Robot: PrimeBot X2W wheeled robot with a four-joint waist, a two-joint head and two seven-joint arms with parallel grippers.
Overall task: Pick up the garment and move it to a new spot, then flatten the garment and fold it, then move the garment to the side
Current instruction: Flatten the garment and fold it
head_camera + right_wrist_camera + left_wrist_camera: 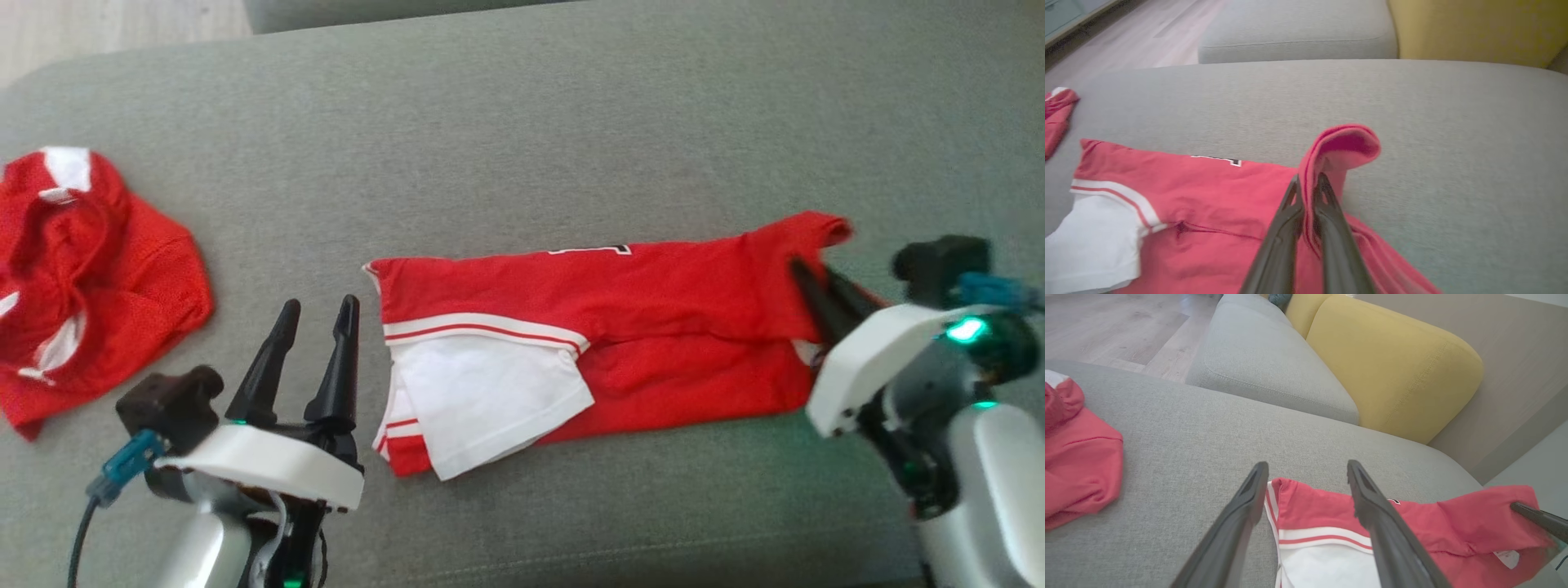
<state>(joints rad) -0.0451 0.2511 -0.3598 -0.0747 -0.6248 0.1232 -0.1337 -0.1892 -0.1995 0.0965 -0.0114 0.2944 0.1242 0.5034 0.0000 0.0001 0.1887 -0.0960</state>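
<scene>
Pinching at lower right, with closed right gripper [812, 269], a lifted corner of shirt [653, 286] folded mid-frame on cushion [571, 122], with left gripper [320, 302] spread empty lower left; risks unfolding it through one-sided pull

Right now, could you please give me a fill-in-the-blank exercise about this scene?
1. The right gripper is ____ on the jersey.
2. The left gripper is ____.
3. The jersey's sleeve is ____.
4. The cushion behind the grey seat is ____.
Missing words: shut, open, white, yellow.
</scene>
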